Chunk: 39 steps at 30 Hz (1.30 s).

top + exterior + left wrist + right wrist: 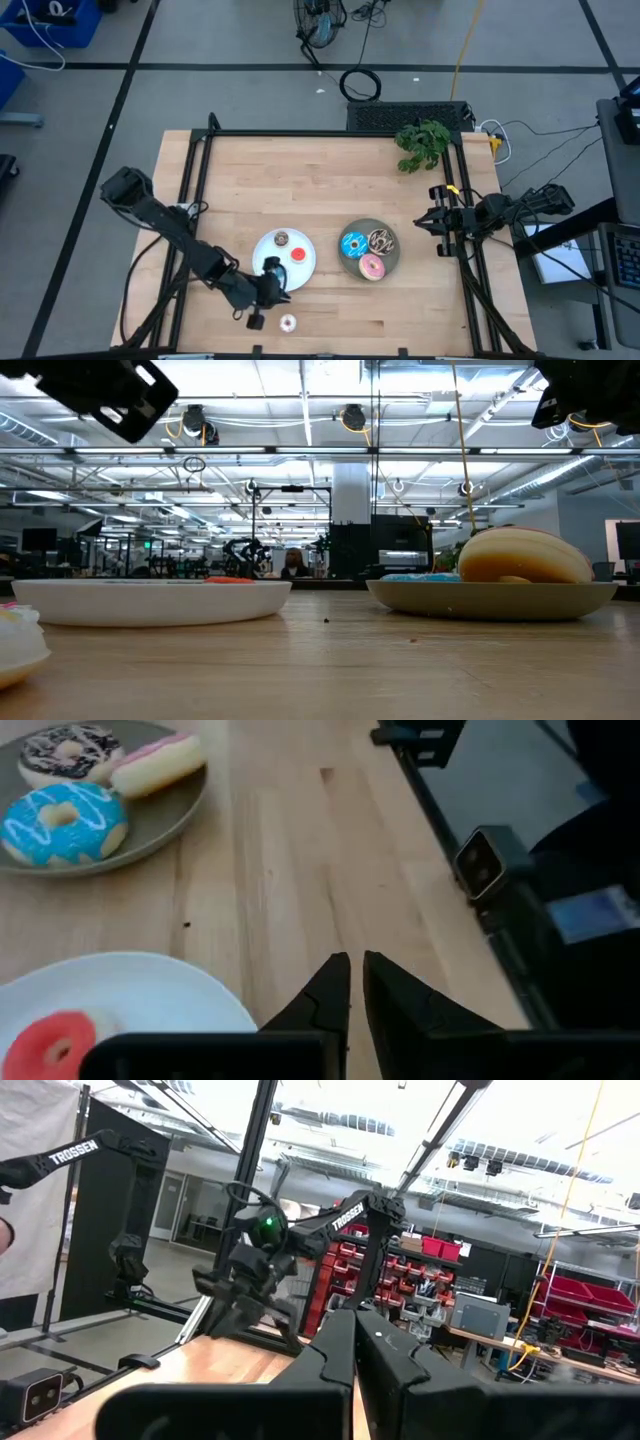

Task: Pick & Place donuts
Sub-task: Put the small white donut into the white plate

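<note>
Left gripper [272, 287] hung at white plate's [268, 247] near rim, fingers a narrow slit, holding nothing; probably just released. Tiny red donut [297, 254] and brown one [281, 238] sat on it, white donut [288, 322] loose on table. Grey plate [392, 258] grouped the three big ones. Right gripper [424, 222] parked at table edge, fingers closed, empty

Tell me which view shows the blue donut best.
The left wrist view: the blue donut lies large and unobstructed on the grey plate. The high view shows it small; the low view shows only a blue sliver behind the plate's rim; the right wrist view misses it.
</note>
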Tool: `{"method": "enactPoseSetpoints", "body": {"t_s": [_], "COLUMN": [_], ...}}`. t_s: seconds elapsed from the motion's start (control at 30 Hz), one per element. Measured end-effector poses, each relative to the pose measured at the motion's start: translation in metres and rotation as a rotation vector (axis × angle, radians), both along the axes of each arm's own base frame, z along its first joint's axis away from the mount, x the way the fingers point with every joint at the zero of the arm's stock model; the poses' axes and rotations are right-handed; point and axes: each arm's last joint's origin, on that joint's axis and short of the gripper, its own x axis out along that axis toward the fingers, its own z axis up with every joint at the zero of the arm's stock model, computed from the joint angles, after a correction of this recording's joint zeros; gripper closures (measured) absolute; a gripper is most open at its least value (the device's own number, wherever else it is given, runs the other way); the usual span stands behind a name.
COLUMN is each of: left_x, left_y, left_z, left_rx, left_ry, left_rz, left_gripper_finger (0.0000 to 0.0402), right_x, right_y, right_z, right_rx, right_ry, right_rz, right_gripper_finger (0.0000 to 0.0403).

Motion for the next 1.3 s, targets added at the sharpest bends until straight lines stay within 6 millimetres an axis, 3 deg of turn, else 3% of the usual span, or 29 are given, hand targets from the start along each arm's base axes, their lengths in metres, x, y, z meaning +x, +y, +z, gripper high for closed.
{"method": "enactPoseSetpoints", "body": {"t_s": [0.13,0.27,0.5,0.6,0.8,1.17,1.3], "left_x": [0.012,0.027,0.066,0.071,0.069,0.060,0.057], "left_y": [-0.006,-0.017,-0.055,-0.063,-0.061,-0.065,-0.063], "left_z": [-0.011,-0.019,-0.004,0.002,-0.005,-0.025,-0.032], "left_rx": [0.005,0.031,0.156,0.232,0.268,0.172,0.179], "left_ry": [-0.010,0.101,0.280,0.365,0.443,0.466,0.475], "left_rz": [-0.041,-0.028,-0.128,-0.121,-0.090,-0.090,-0.082], "left_gripper_finger": [0.0360,0.0360,0.0360,0.0359,0.0354,0.0230,0.0202], "right_x": [0.000,0.000,0.000,0.000,0.000,0.000,0.000], "right_y": [0.000,0.000,0.000,0.000,0.000,0.000,0.000], "right_z": [0.000,0.000,0.000,0.000,0.000,0.000,0.000], "right_rx": [0.000,0.000,0.000,0.008,0.015,0.016,0.016], "right_ry": [0.000,0.000,0.000,0.001,0.007,0.006,0.005], "right_rz": [-0.001,0.000,0.000,0.003,0.005,0.006,0.005], "right_gripper_finger": [0.0403,0.0403,0.0403,0.0403,0.0403,0.0403,0.0403]}}
